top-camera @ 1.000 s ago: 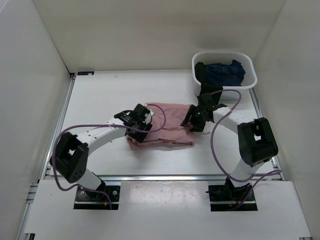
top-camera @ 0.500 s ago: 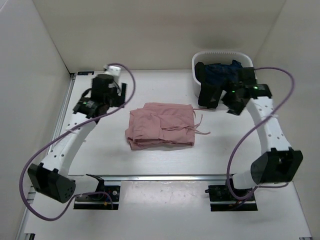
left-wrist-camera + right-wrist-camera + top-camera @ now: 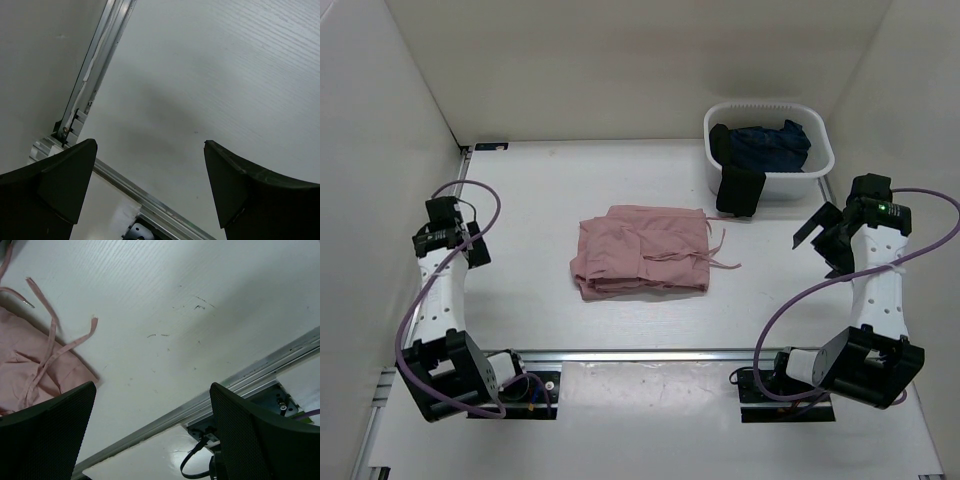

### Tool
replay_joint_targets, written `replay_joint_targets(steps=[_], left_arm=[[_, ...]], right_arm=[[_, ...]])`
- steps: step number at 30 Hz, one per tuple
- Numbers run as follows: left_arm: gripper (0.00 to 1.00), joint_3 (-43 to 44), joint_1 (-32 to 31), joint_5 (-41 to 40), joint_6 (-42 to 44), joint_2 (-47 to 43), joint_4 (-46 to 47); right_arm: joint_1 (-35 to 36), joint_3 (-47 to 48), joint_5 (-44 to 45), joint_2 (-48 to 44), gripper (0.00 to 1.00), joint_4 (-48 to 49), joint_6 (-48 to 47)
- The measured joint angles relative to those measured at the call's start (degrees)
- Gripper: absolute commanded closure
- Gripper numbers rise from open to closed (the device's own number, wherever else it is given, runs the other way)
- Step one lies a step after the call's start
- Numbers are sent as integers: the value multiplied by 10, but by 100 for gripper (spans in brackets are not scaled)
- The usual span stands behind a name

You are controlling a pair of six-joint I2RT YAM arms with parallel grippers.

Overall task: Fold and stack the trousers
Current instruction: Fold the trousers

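Note:
The dusty-pink trousers (image 3: 642, 251) lie folded into a compact rectangle in the middle of the table, thin drawstrings (image 3: 718, 256) trailing off their right side. Their right edge and drawstrings also show in the right wrist view (image 3: 30, 365). My left gripper (image 3: 448, 238) is open and empty at the far left edge of the table, well apart from the trousers. My right gripper (image 3: 820, 232) is open and empty at the right side, apart from the trousers. The left wrist view shows only bare table between open fingers (image 3: 240, 185).
A white basket (image 3: 820, 160) at the back right holds a dark blue garment (image 3: 770, 145), and a black garment (image 3: 740, 190) hangs over its front wall. Aluminium rails run along the left edge (image 3: 450, 215) and the front edge (image 3: 650, 354). White walls enclose the table.
Both arms have let go of the folded trousers, lifted and swung outward, the left to the far left edge, the right to the right side. The trousers lie still.

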Motion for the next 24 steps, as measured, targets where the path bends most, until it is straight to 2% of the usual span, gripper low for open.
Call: replay_joint_targets(steps=[3,24], left_arm=[[0,2,23,18,0,-2,-4],[0,41,23,52,0,27,-13]], right_arm=[[0,0,-1,0,1,0,-5],[0,-18,1,-2,1,13,-30]])
